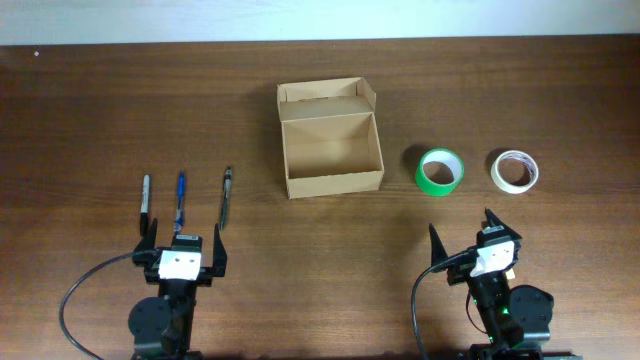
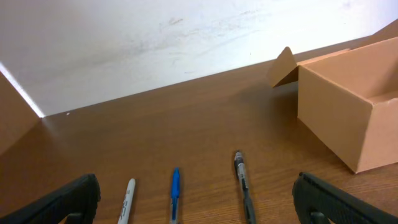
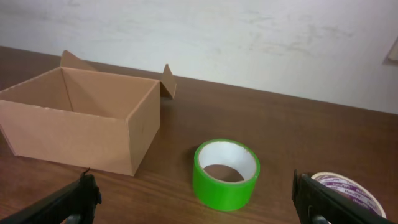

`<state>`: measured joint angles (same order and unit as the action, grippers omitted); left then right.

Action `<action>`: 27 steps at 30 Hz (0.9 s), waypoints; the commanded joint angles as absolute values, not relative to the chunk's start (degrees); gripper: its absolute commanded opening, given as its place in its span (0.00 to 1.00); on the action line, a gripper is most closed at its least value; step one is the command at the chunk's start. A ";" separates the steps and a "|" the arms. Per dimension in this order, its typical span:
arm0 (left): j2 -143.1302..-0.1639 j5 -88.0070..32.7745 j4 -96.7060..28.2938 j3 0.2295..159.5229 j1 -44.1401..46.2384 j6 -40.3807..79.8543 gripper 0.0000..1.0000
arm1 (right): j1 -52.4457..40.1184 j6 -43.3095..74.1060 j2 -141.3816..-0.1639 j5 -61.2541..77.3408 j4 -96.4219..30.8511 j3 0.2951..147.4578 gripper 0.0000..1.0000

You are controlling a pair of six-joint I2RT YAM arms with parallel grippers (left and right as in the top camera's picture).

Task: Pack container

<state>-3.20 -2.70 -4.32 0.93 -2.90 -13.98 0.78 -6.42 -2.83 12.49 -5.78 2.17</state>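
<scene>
1. At the lower left of the overhead frame, the left end effector (image 1: 184, 233) has its jaws spread wide and grips nothing. In its wrist view the two dark fingers (image 2: 65, 202) sit at the bottom corners.
2. Just above it in the overhead frame, three pens lie side by side on the tabletop (image 1: 90, 110): a silver-grey marker (image 1: 145, 192), a blue pen (image 1: 181, 198) and a dark pen (image 1: 226, 195).
3. At the lower right, the right end effector (image 1: 461, 224) is likewise fully spread and holds nothing. It is turned slightly askew and sits apart from both tape rolls.
4. The container (image 1: 335, 183) sits at upper centre of the overhead frame. It is a plain tan cardboard box, open at the top, with its lid flap folded back on the far side. Its inside is bare.
5. Right of the box, a green tape roll (image 1: 440, 171) lies flat. A white tape roll (image 1: 515, 170) lies flat further right.
</scene>
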 commanded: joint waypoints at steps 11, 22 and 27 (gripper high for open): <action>-17.21 -10.28 -8.03 13.41 -2.81 -5.85 0.99 | 1.15 2.76 -9.69 15.81 -17.34 16.25 0.99; -66.17 -11.03 -14.11 47.16 -6.90 -9.10 0.99 | 1.15 -5.54 -49.69 12.47 -43.42 58.83 0.99; -82.46 -19.51 -21.52 65.73 -11.14 -9.06 0.99 | 1.15 -5.52 -62.85 15.92 -51.20 75.20 0.99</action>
